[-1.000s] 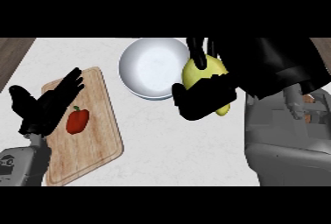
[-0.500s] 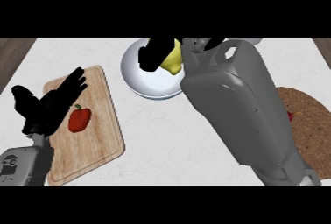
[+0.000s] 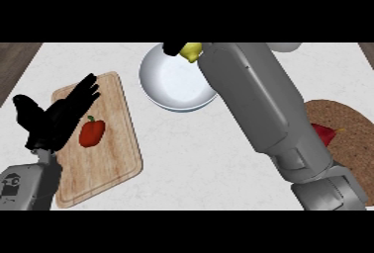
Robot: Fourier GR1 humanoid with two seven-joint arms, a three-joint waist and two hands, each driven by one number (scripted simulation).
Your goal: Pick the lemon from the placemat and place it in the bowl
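The yellow lemon [image 3: 191, 51] shows at the far rim of the white bowl [image 3: 169, 84], near the picture's top. My right hand [image 3: 174, 48] is mostly hidden behind its own grey forearm; only a bit of black shows beside the lemon, and the fingers seem to hold it. The brown round placemat [image 3: 347, 126] lies at the right, partly covered by that forearm. My left hand [image 3: 55, 116] rests open over the left edge of the wooden cutting board.
A wooden cutting board [image 3: 110, 158] at the left carries a red bell pepper [image 3: 92, 132]. A red item [image 3: 323, 133] peeks out on the placemat beside my right forearm. A wooden strip runs along the counter's far left edge.
My right arm has stretched farther across the counter, carrying the lemon from beside the bowl to over its far rim. The left hand has stayed put.
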